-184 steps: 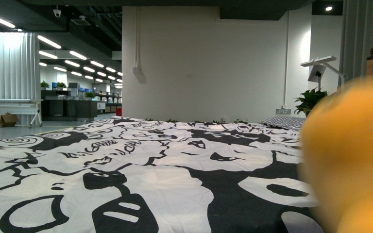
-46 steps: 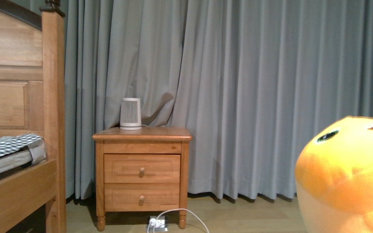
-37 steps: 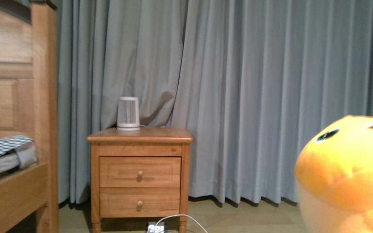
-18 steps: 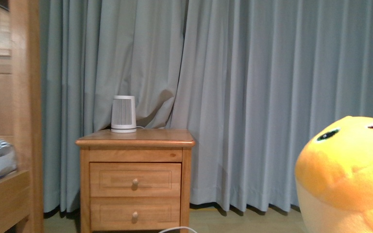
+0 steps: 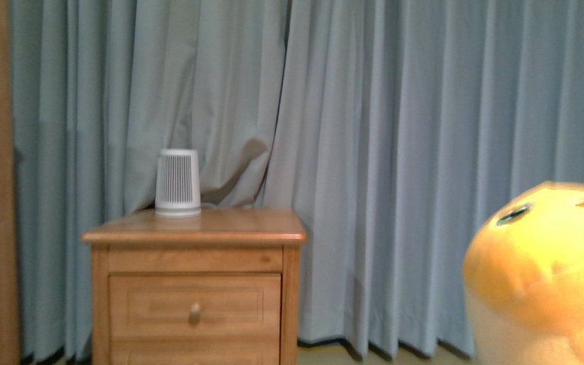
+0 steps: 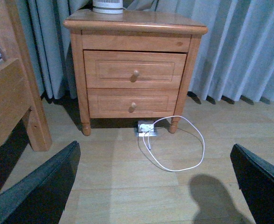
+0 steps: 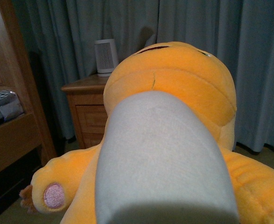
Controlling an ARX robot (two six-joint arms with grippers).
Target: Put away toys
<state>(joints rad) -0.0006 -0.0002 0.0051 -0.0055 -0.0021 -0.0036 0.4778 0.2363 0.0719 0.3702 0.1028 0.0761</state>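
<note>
The toy, an orange-yellow plush animal (image 5: 544, 266), fills the lower right corner of the front view, with one dark eye (image 5: 514, 214) showing. In the right wrist view its orange head (image 7: 174, 79) and pale belly (image 7: 160, 154) take up nearly the whole picture, and a pink paw pad (image 7: 54, 195) shows low at one side. My right gripper is shut on the plush animal; its fingers are hidden behind the plush. My left gripper (image 6: 151, 186) is open, its dark fingers (image 6: 38, 186) wide apart over the bare wooden floor with nothing between them.
A wooden two-drawer nightstand (image 5: 198, 236) stands against grey curtains (image 5: 395, 152), with a white ribbed cylinder (image 5: 177, 182) on top. A wooden bed frame (image 6: 10, 93) is beside it. A white cable (image 6: 179, 154) and a power strip (image 6: 145, 127) lie on the floor.
The front view swung from the patterned bed to the nightstand and has drawn closer; the nightstand looks larger and the bedpost slides out at the left. The plush stays at the right.
</note>
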